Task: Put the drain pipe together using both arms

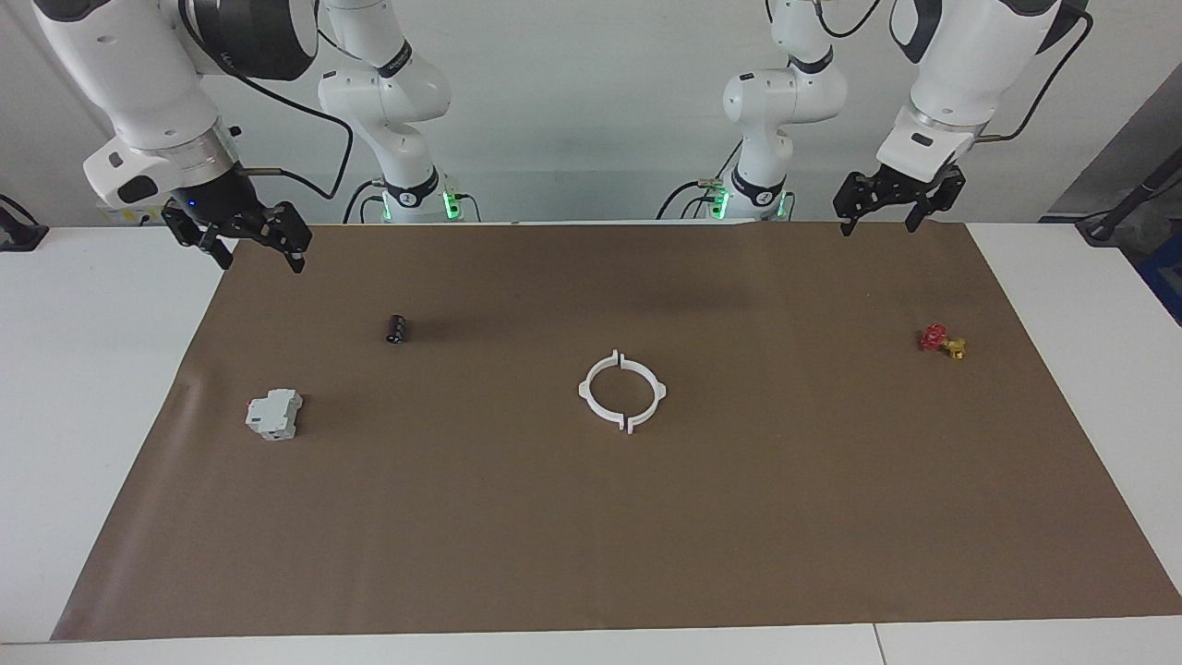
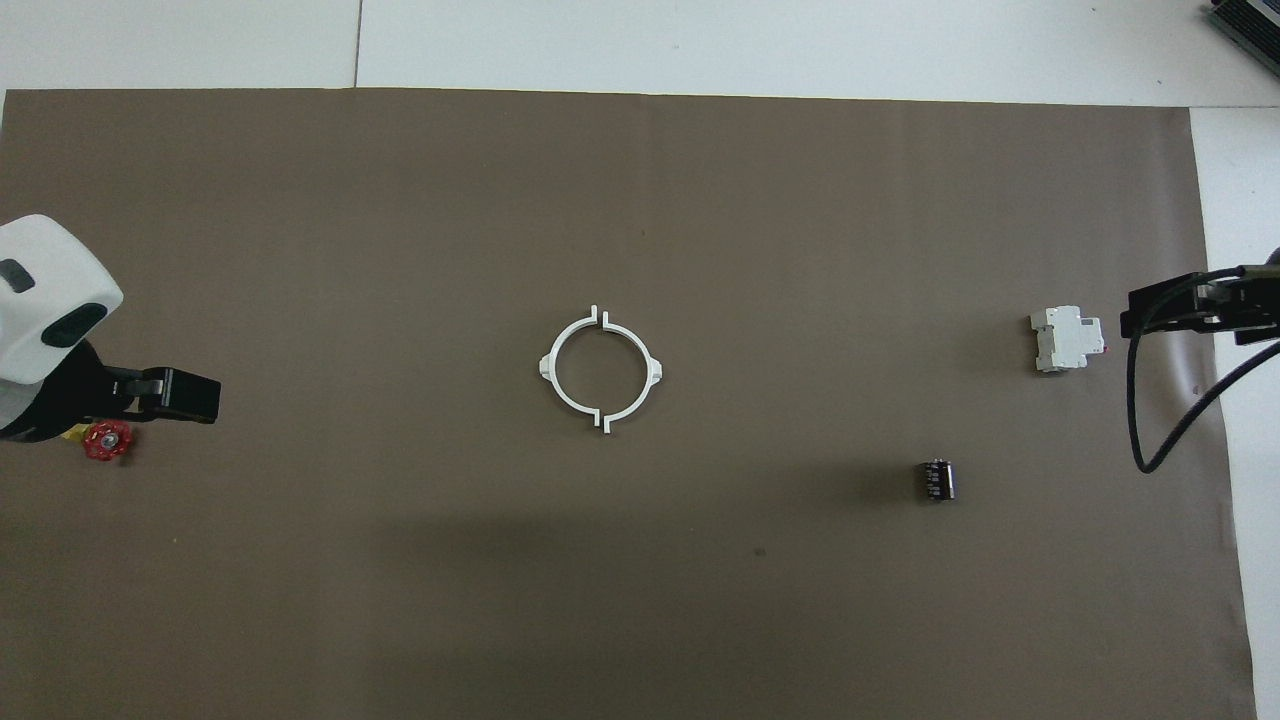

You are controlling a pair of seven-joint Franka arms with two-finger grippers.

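The drain pipe's two white half-rings lie flat in the middle of the brown mat, ends facing, and together form a ring with small gaps at the tabs. One half (image 1: pixel 584 389) (image 2: pixel 657 372) is toward the right arm's end, the other (image 1: pixel 661 390) (image 2: pixel 545 367) toward the left arm's end. My left gripper (image 1: pixel 882 217) (image 2: pixel 170 395) hangs open and empty, high over the mat's edge at the left arm's end. My right gripper (image 1: pixel 259 251) (image 2: pixel 1190 308) hangs open and empty, high over the mat's edge at the right arm's end. Both are well away from the ring.
A grey-white boxy block (image 1: pixel 274 414) (image 2: pixel 1066 340) and a small black cylinder (image 1: pixel 396 329) (image 2: pixel 936 479) lie toward the right arm's end. A red and yellow valve (image 1: pixel 940 341) (image 2: pixel 107 440) lies toward the left arm's end. The brown mat (image 1: pixel 646 536) covers most of the white table.
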